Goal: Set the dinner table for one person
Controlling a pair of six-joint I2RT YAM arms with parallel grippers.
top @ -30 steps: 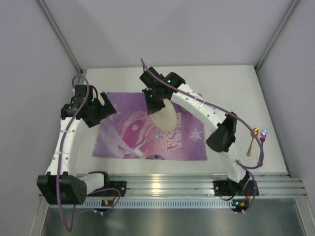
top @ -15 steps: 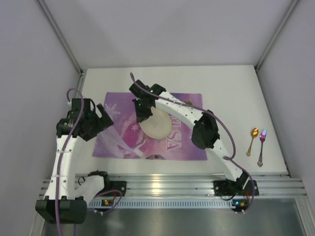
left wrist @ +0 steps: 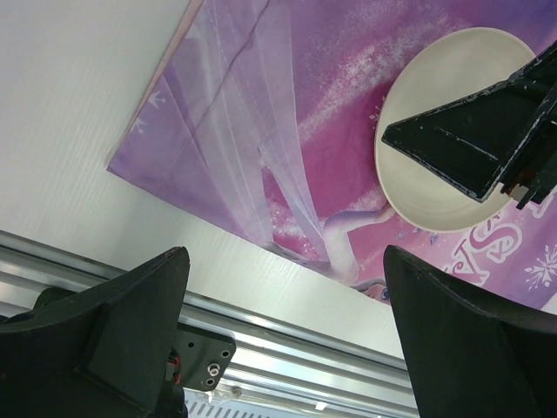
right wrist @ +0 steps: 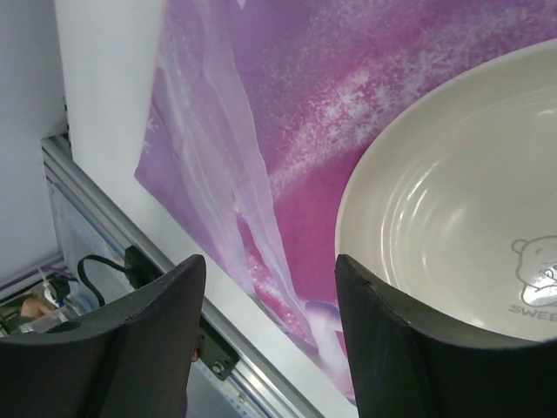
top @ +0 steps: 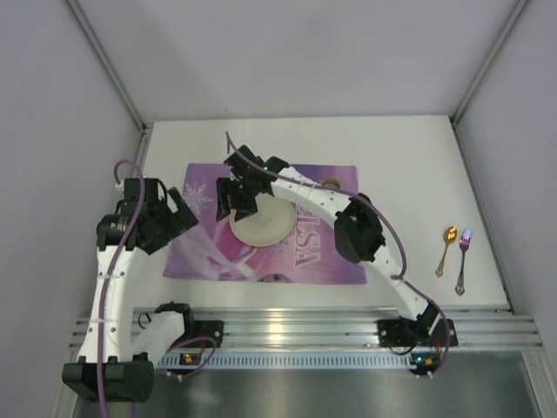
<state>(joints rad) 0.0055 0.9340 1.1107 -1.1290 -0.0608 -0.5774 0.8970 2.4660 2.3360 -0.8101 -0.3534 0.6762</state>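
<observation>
So, top view: plate (top: pixel 261 222) down on purple placemat (top: pixel 300 261), mid white desk (top: pixel 400 157). Mat lettering shows "LSA", start covered. Spoon (top: pixel 446 248) and fork (top: pixel 462 261) lie at desk's right side, well apart from mat; I judge these left to place.
Left wrist: my left end effector (left wrist: pixel 285 261) wide apart, empty.
Right wrist: my right end effector (right wrist: pixel 270 266) apart, gripping nothing, plate rim beside one finger. Plate print: bear, "SWEE", rest cut off.

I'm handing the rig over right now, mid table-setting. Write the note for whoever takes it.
Grippers: left gripper open and empty, over the placemat's left edge. The right gripper is open, its jaws either side of the plate's rim, not gripping.
Things: plate flat on the placemat on the dinner table. The spoon and fork lie side by side on the right arm's side.
Done: plate set.
Left: bring the spoon and fork to the plate.
</observation>
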